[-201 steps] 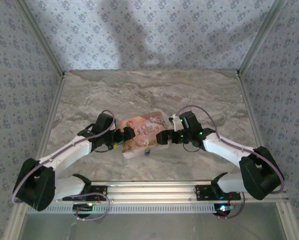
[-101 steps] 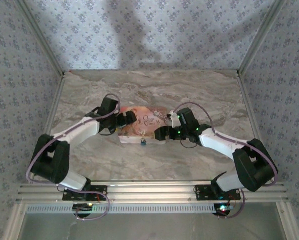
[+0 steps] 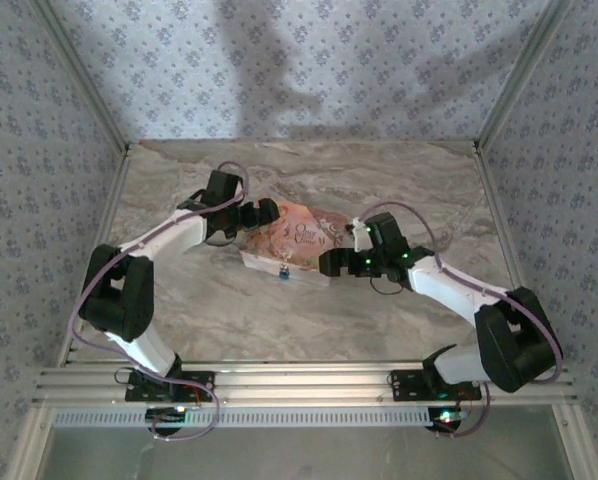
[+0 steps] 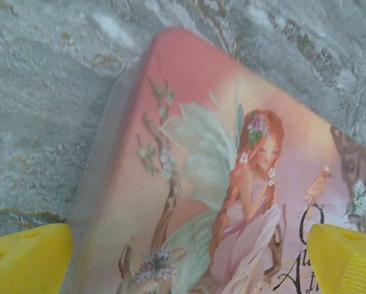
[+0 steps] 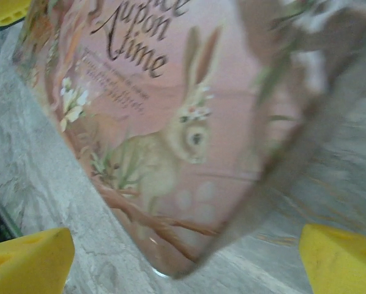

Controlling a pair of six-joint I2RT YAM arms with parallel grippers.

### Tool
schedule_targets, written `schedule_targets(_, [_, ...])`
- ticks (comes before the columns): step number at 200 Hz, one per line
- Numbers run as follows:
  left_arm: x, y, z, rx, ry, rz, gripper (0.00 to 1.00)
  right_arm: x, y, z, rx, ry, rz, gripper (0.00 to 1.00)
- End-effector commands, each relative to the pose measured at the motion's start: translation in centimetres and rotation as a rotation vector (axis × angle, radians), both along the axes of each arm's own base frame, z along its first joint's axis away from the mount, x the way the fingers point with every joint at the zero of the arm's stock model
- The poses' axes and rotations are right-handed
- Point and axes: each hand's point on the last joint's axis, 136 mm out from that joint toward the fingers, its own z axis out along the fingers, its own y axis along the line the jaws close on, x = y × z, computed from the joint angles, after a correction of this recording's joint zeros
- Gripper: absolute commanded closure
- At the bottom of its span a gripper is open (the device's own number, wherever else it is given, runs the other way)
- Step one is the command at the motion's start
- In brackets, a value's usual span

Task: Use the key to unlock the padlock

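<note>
Observing both arms elbowed inward: I see left gripper point(image 3: 263, 213) at the box's point(image 3: 301, 238) 10 o'clock, right gripper point(image 3: 328, 265) at its 4 o'clock, both claws released wide. Padlock point(image 3: 284, 270) sits at the box's 6 o'clock edge.

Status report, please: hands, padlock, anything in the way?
Left hand open over left end of pink box. Right hand open at its right end. Padlock at box's near edge, untouched.

Your left arm point(image 3: 169, 238) and right arm point(image 3: 449, 285) wear white shells with black joints. Lilac cables point(image 3: 391, 206) loop along them, green lights point(image 3: 364, 263) glow at the right wrist, and the fingertips point(image 4: 27, 257) are yellow.
</note>
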Motion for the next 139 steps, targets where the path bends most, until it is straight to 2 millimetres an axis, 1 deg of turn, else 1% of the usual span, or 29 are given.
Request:
schedule_targets(1, [1.2,1.0,2.5,0.006,-0.059,-0.007,0.02,0.1,-2.9,0.5,-0.079,0.011,-0.055,0.04])
schedule_targets(15, [1.3,1.9,3.5,0.032,-0.087,0.007,0.02,0.4,-5.2,0.4,-0.128,0.012,-0.111,0.06])
schedule_targets(28, [1.1,2.5,4.6,0.055,-0.121,0.013,0.02,0.8,-7.5,0.5,-0.173,0.01,-0.168,0.12])
schedule_targets(35, [0.9,2.6,5.2,0.054,-0.142,0.013,0.02,1.0,-8.5,0.4,-0.198,0.012,-0.191,0.17])
schedule_targets(41, [0.6,2.5,5.7,0.048,-0.157,0.01,0.02,1.3,-9.3,0.2,-0.221,0.012,-0.209,0.26])
schedule_targets(44, [0.5,2.4,5.9,0.044,-0.164,0.007,0.02,1.3,-9.6,0.1,-0.235,0.013,-0.216,0.29])
schedule_targets(54, [-0.3,2.0,6.6,0.033,-0.186,-0.008,0.02,1.6,-10.4,-0.4,-0.279,0.024,-0.22,0.33])
schedule_targets(75, [-2.5,0.6,7.1,0.027,-0.211,-0.054,0.02,2.1,-11.3,-1.4,-0.339,0.058,-0.213,0.37])
schedule_targets(104, [-5.6,-1.2,6.8,-0.004,-0.212,-0.101,0.02,3.0,-11.9,-3.0,-0.386,0.103,-0.205,0.44])
schedule_targets(123, [-6.8,-2.1,6.5,-0.04,-0.209,-0.11,0.02,3.6,-12.4,-3.8,-0.406,0.125,-0.205,0.46])
schedule_targets(139, [-7.5,-2.6,6.2,-0.048,-0.202,-0.123,0.02,4.0,-12.8,-4.5,-0.422,0.15,-0.199,0.51])
